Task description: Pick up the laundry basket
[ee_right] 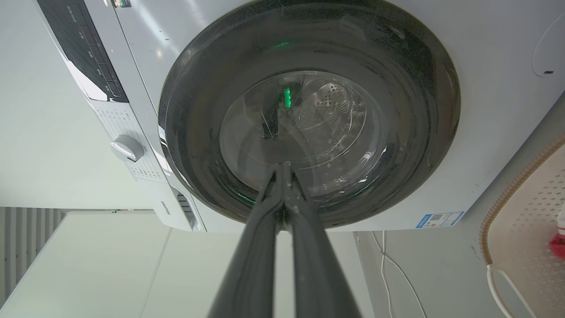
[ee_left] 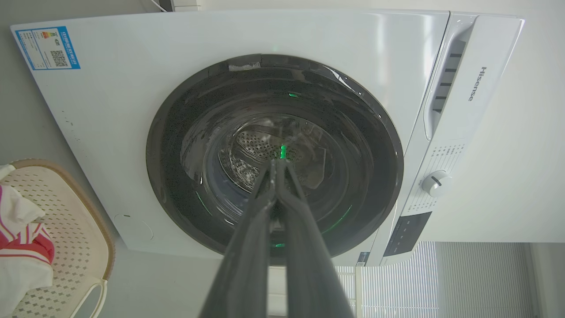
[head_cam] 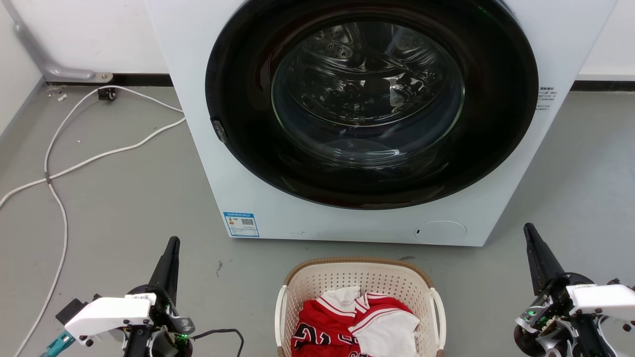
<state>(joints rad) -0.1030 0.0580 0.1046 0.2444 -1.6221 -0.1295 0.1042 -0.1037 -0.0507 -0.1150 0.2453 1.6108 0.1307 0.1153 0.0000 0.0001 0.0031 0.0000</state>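
**Asker:** What stands around you?

**Me:** A white washing machine (head_cam: pixel 506 208) takes up the space ahead. Its round dark door (head_cam: pixel 372 104) is closed and faces me, and the steel drum (head_cam: pixel 347 54) shows through the glass. A blue label (head_cam: pixel 241 224) sits at its lower left corner and a round hatch (head_cam: pixel 440 231) at the lower right. On the grey floor (head_cam: pixel 124 208) to my left, a white cable (head_cam: pixel 89 158) trails out from the wall, well apart from the basket. A thin black wire (head_cam: pixel 225 331) curls on the floor beside my left wrist, between that arm and the basket.

**Asker:** And the thing you are after?

**Me:** The laundry basket (head_cam: pixel 317 282) sits on the floor just in front of the machine, low and centred between my two arms. It is cream plastic with walls full of small holes. It has a brown woven-look rim (head_cam: pixel 359 260) and a white handle (head_cam: pixel 280 310) on each side. Inside lies a heap of red and white clothing (head_cam: pixel 327 322), one piece with black markings.

**Asker:** Your jaws?

**Me:** My left gripper (head_cam: pixel 172 245) has its fingers pressed together on nothing. It points toward the machine, off the basket's left side and apart from it. My right gripper (head_cam: pixel 530 233) is likewise clenched and empty, off the basket's right side. Each wrist camera looks along closed fingers at the door, with an edge of the basket at the side.
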